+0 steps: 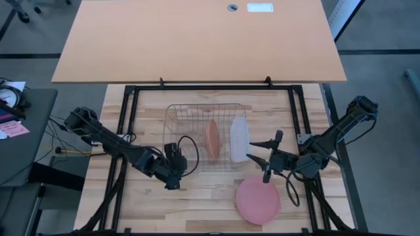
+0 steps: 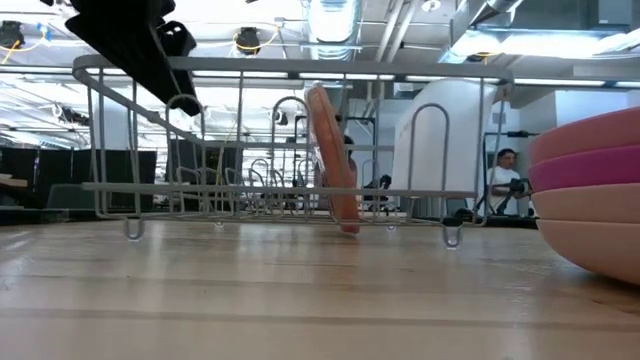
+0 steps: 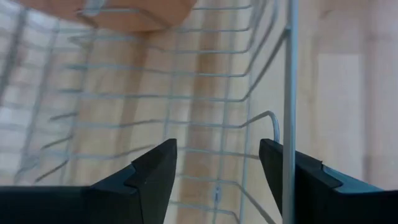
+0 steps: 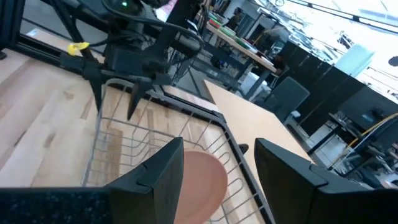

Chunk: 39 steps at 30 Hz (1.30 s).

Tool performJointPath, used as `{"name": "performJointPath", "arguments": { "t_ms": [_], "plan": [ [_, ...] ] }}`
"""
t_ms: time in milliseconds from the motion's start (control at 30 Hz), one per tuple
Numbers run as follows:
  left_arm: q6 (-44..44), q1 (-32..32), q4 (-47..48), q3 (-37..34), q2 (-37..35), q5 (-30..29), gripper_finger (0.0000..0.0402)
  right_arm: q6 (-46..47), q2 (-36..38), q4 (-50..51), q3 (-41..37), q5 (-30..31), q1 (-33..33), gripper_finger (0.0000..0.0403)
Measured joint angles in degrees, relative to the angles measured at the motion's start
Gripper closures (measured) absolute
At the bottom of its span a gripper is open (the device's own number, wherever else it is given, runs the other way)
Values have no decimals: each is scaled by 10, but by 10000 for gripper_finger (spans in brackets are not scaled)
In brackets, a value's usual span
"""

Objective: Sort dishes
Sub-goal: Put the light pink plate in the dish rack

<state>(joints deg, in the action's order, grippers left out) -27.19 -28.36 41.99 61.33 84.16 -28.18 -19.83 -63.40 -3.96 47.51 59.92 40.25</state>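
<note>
salmon plate (image 1: 212, 139): stood on edge in wire rack (image 1: 177, 115) | left gripper (image 1: 172, 185): spread wide, empty, beside rack | right gripper (image 1: 260, 160): parted, empty, beside rack

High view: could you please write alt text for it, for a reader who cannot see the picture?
A wire rack on a wooden table holds one orange plate on edge beside a translucent tub. The open left gripper is at the rack's near left corner; the open right gripper points in toward the rack from the right, behind a stack of plates.
</note>
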Motion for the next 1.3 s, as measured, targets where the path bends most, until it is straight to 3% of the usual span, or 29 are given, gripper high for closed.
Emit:
{"name": "performJointPath", "arguments": {
  "t_ms": [300, 467, 833, 1033, 1300],
  "plan": [
    [-53, -3, 5, 1, 2, -84, 173, 0, 0, 4, 0, 0, -3, 203],
    [-23, -24, 2, 1, 15, -126, 192, -1, 0, 22, 0, 0, -5, 203],
    [17, -29, 23, 1, 12, -107, 286, 3, 0, 38, 0, 0, -25, 203],
    [33, -41, 21, 1, 12, -104, 299, 20, 0, 47, 0, -1, -25, 203],
    [35, -50, 20, 1, 12, -92, 299, 117, 0, 142, 0, -31, -29, 203]
  ]
}}
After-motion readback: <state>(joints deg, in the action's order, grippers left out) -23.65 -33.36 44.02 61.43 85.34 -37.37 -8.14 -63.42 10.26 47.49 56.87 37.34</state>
